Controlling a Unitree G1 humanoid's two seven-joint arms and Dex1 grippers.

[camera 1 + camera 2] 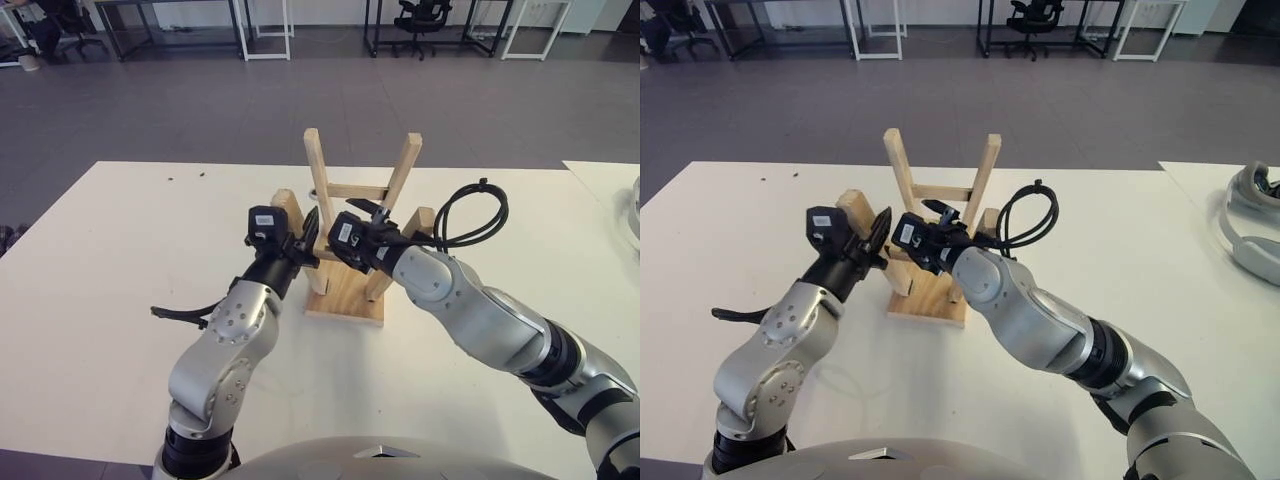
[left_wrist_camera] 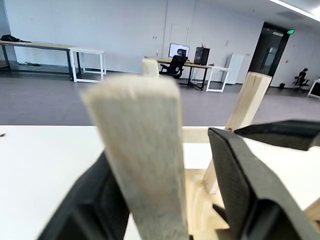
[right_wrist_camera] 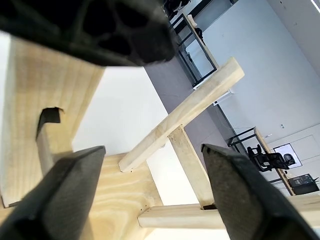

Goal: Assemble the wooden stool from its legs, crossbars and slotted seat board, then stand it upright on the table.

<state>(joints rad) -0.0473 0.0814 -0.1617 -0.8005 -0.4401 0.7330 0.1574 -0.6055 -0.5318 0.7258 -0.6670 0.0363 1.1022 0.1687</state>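
The wooden stool stands upside down near the middle of the white table. Its one slotted seat board lies flat on the tabletop and four legs point upward from it. The two far legs rise tallest in the head view, and one crossbar runs level between them about halfway up. The two near legs sit wider apart, with the near left leg and the near right leg showing as pale square tops. In the right wrist view more bars meet the legs above the seat board, but I cannot count them with certainty. Both arms come in from the near side, one at each near leg. The left gripper is at the near left leg. Its two black fingers are spread on either side of that leg, which stands upright between them with a visible gap on one side. The right gripper is inside the frame of legs, just below the crossbar. Its two fingers are wide apart with nothing held, and the seat board and a cut slot are visible between them. One black cable loop arches above the right forearm.
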